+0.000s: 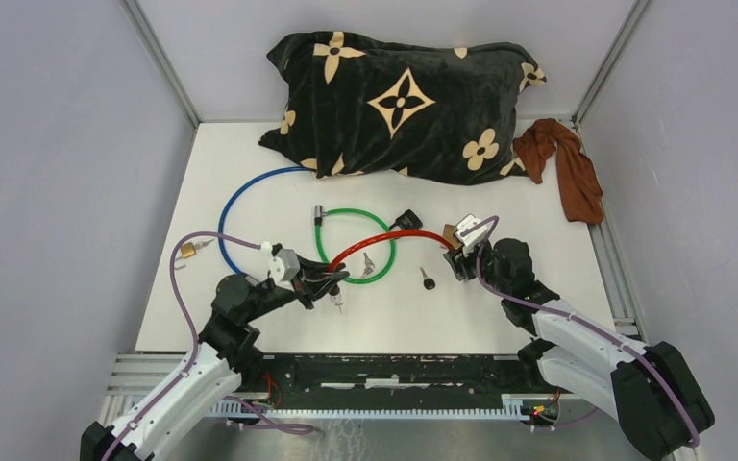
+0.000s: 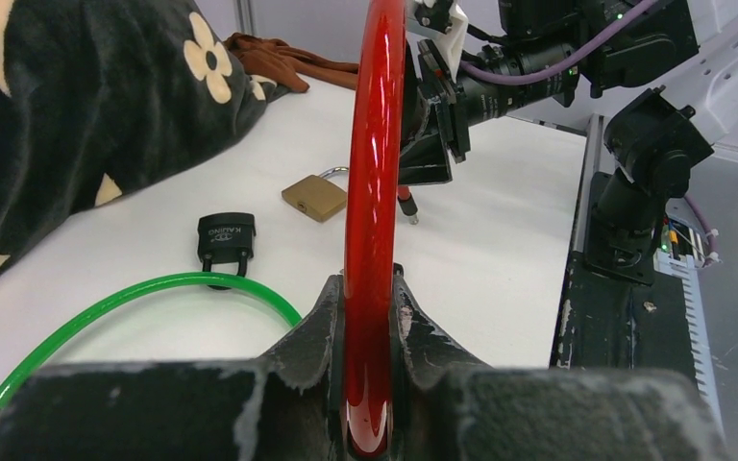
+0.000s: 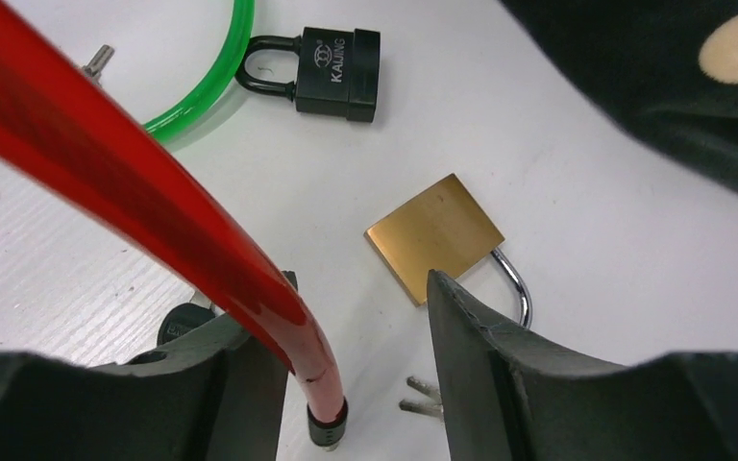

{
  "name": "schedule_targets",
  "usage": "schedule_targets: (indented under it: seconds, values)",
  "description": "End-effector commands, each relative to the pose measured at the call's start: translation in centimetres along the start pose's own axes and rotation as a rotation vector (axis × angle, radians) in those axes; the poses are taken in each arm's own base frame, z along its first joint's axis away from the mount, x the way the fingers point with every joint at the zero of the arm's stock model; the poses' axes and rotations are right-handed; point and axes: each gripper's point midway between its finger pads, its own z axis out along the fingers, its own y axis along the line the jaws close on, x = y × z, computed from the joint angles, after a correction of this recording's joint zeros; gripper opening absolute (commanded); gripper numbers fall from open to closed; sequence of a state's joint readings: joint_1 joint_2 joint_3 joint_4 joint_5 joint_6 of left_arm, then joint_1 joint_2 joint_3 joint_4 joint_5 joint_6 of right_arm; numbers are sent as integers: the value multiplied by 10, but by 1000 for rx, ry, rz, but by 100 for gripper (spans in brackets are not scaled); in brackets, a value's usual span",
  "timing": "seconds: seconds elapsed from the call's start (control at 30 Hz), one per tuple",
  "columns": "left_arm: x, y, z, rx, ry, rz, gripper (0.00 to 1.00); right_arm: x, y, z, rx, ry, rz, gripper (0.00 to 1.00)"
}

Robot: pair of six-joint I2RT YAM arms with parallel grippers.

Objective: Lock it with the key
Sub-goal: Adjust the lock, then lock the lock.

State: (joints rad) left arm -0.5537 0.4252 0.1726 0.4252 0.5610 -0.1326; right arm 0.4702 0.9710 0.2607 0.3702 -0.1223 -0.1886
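A red cable arcs between my two grippers. My left gripper is shut on one end of it; in the left wrist view the cable stands clamped between the jaws. My right gripper is open around the other end, which leans on the left finger. A brass padlock lies just beyond the right finger and a black padlock farther off. Two silver key tips show by the right finger. A black-headed key lies on the table between the grippers.
A green cable loop and a blue cable lie on the white table, with a small brass lock at the left. A bunch of keys lies inside the green loop. A black patterned pillow and a brown cloth lie at the back.
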Motion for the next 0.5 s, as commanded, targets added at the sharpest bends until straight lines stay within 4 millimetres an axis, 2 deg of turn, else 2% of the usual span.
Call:
schedule_targets:
  seconds: [0.0,0.07,0.17,0.27,0.33,0.47]
  values:
    - [-32,-3,2,12,-114,38,2,-8,-7,0,41,-40,27,52]
    - [-32,-2,2,9,-113,35,2,-7,-7,0,40,-35,26,50]
    - [-33,0,2,1,-115,34,2,0,-6,0,42,-8,31,64]
    - [-33,1,2,-5,-115,34,2,5,-7,-2,55,-2,40,63]
    - [-33,1,2,-6,-116,32,2,5,-8,-4,62,-9,43,55]
    - [-35,3,1,-16,-125,30,2,6,-8,-4,67,-8,52,14]
